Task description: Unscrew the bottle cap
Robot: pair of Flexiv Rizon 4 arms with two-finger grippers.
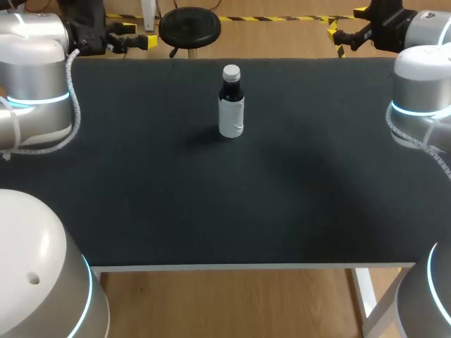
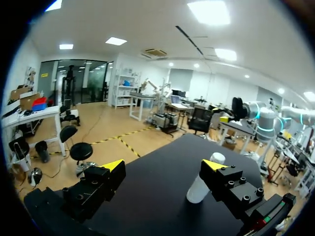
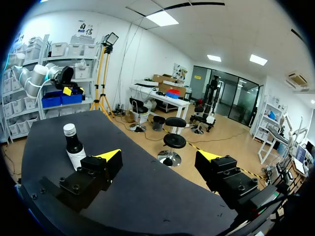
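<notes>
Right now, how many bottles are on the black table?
1. The dark bottle with white label and white cap stands upright on the black table, near its far edge. Nothing seems hidden.

The bottle [image 1: 231, 109] stands upright on the counter [image 1: 211, 204], midway across and toward the far edge, with its cap [image 1: 231, 72] on top. The left hand [image 1: 139, 35] is at the far left corner and the right hand [image 1: 342, 32] at the far right, both well apart from the bottle.

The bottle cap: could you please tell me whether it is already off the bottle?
No, the white cap sits on top of the upright bottle.
</notes>
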